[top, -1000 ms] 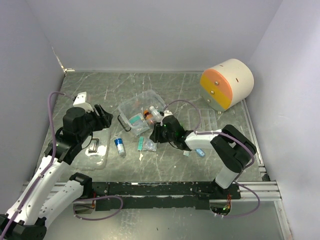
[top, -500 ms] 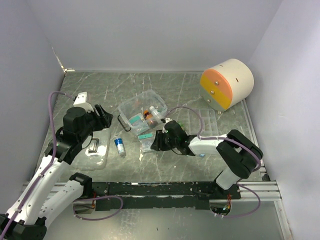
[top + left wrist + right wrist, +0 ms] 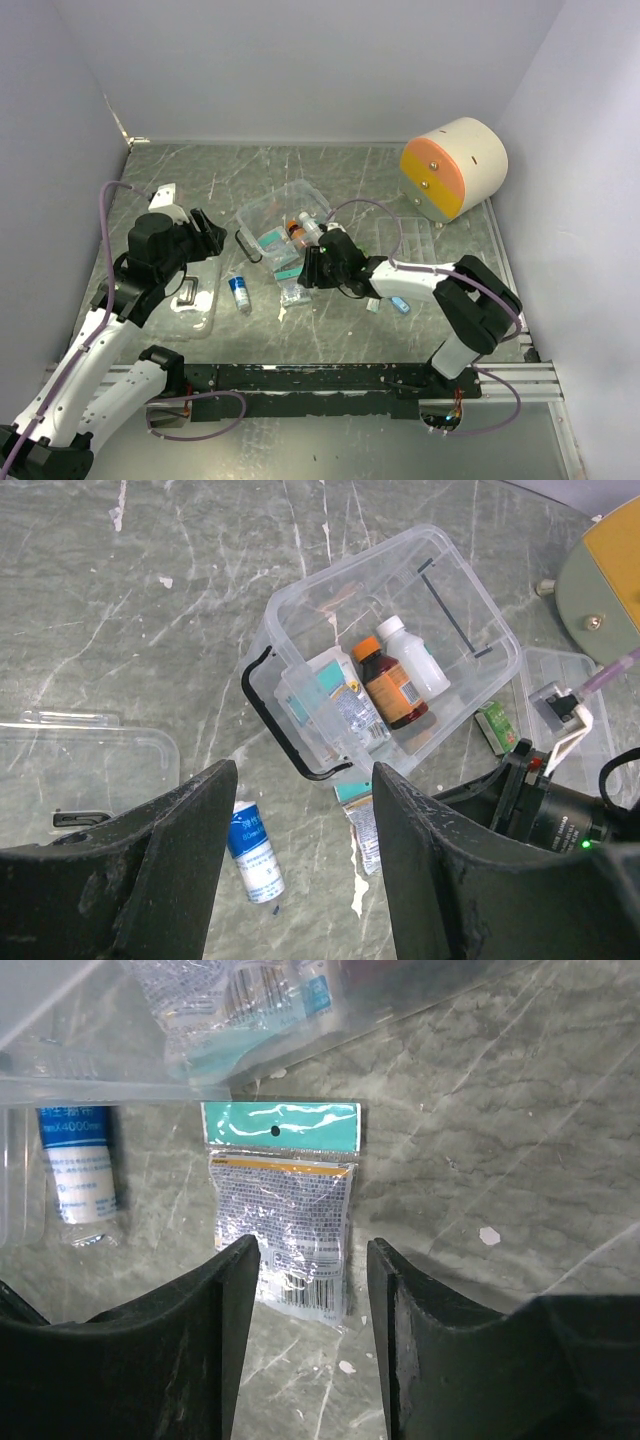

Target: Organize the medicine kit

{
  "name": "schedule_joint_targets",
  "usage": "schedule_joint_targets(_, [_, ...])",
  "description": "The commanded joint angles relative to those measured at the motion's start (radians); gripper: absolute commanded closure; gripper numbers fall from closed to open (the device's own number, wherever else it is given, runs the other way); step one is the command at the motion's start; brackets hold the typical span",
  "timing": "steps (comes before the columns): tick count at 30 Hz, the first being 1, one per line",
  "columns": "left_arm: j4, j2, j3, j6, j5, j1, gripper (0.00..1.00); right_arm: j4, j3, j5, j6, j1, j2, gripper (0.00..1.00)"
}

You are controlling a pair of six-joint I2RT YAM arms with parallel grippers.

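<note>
Right tool (image 3: 304, 270) edged nearer, medicine kit (image 3: 282, 204) just beyond

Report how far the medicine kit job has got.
Done: the open box holds an amber bottle, a white bottle and some packets. In hand: the right tool is open over a teal-topped sachet lying on the table, not gripping it; the left tool is open and empty. To do: that sachet, the blue-and-white tube, the divided tray and the lid are all outside the box.
</note>
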State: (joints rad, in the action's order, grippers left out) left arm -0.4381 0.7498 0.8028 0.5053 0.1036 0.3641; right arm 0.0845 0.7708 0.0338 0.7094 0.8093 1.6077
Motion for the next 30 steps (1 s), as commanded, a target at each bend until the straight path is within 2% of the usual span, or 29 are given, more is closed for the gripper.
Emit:
schedule_joint_targets(1, [0.021, -0.007, 0.017, 0.004, -0.015, -0.004, 0.33, -0.018, 0.023, -0.011, 0.027, 0.012, 0.045, 0.52])
schedule_joint_targets(11, [0.013, -0.013, 0.021, 0.001, -0.027, -0.004, 0.32, -0.021, 0.036, 0.010, 0.041, 0.030, 0.089, 0.57])
schedule_joint_targets(15, [-0.003, -0.006, 0.044, 0.022, -0.053, -0.004, 0.33, -0.067, 0.060, -0.053, 0.049, 0.065, 0.105, 0.62])
schedule_joint_targets(20, [-0.001, -0.020, 0.048, 0.035, -0.067, -0.004, 0.33, -0.069, 0.051, -0.093, 0.066, 0.074, 0.104, 0.71])
schedule_joint_targets(24, [-0.015, -0.030, 0.045, 0.033, -0.046, -0.004, 0.32, -0.036, 0.019, -0.119, 0.056, 0.079, 0.072, 0.86])
schedule_joint_targets(30, [-0.019, -0.039, 0.038, 0.039, -0.043, -0.004, 0.33, -0.020, -0.008, -0.129, 0.053, 0.080, 0.047, 0.93])
